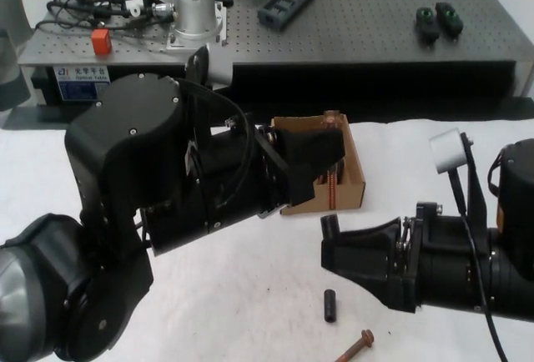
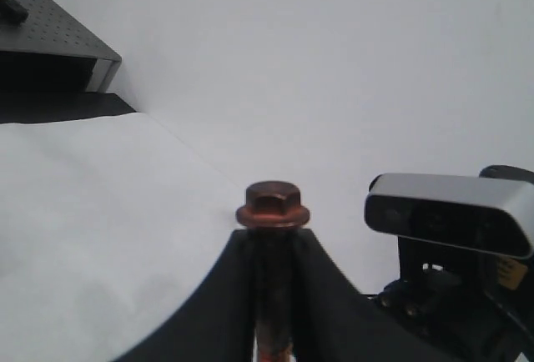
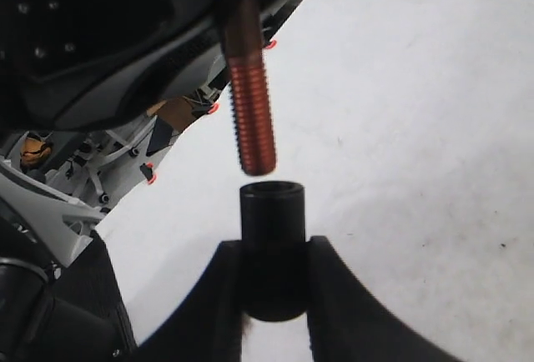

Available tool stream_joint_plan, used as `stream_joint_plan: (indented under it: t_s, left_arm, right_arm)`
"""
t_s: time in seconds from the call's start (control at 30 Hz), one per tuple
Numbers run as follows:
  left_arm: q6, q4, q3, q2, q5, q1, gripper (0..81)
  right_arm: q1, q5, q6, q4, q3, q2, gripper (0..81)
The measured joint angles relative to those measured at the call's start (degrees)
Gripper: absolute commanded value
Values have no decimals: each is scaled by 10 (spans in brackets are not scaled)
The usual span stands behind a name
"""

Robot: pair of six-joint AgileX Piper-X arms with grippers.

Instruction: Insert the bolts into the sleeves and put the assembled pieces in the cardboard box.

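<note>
sleeve [image 3: 273,212]: black, mouth open.
bolt [image 3: 253,120]: copper, threaded tip aligned just short of that mouth.
spare sleeve [image 1: 330,305], spare bolt [image 1: 357,347]: on cloth [image 1: 209,312].
cardboard box [image 1: 355,170]: open.

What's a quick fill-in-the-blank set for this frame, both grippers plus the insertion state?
1. The left gripper clamps a copper ___.
2. The right gripper clamps a black ___.
3. The threaded tip is ___ yet inside the black part.
Missing: bolt; sleeve; not.

Both arms angled inward, tips near each other; left tool [image 2: 271,245] clamped on bolt [image 2: 272,205], right tool [image 3: 274,253] clamped on sleeve [image 3: 273,212].
</note>
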Motion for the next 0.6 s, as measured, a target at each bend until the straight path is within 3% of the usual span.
stream_joint_plan:
  t_s: [0.47, 0.53, 0.6]
  left_arm:
    - [-2, 0, 0, 0, 1, 2, 10]
    - [-6, 0, 0, 0, 3, 2, 95]
    - [-13, 3, 0, 0, 12, 2, 257]
  right_arm:
    - [0, 16, 0, -47, 0, 0, 50]
    - [0, 20, 0, -58, 0, 0, 50]
    - [0, 29, 1, -75, 0, 0, 50]
